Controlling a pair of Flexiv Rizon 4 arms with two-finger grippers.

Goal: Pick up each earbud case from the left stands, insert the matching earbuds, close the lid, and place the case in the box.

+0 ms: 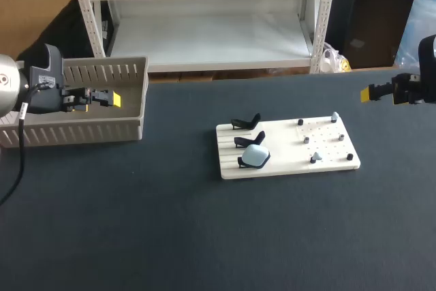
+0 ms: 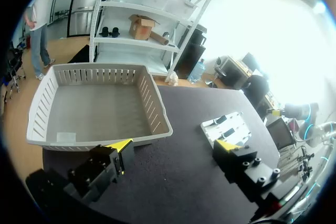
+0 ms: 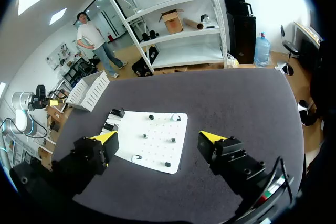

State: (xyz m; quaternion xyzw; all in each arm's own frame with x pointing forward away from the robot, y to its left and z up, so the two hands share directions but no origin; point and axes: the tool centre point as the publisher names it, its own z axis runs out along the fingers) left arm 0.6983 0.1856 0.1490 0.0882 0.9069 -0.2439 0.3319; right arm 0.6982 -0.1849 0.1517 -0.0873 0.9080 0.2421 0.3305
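A white board (image 1: 286, 148) lies right of the table's middle, with three black stands on its left part. A pale blue earbud case (image 1: 255, 156) rests on the nearest stand; the other two stands (image 1: 246, 123) (image 1: 249, 140) are bare. Two small pale earbuds (image 1: 334, 116) (image 1: 314, 159) sit among the black pegs on the right part. My left gripper (image 1: 102, 99) (image 2: 174, 145) hangs open and empty over the beige box (image 1: 75, 127) (image 2: 155, 111). My right gripper (image 1: 381, 93) (image 3: 157, 137) is open and empty, high at the table's far right, with the board (image 3: 157, 129) below and ahead of it.
The slatted box stands at the table's far left and holds nothing that I can see. The board (image 2: 228, 127) lies well to the right of it. Dark tabletop (image 1: 204, 236) stretches in front of both.
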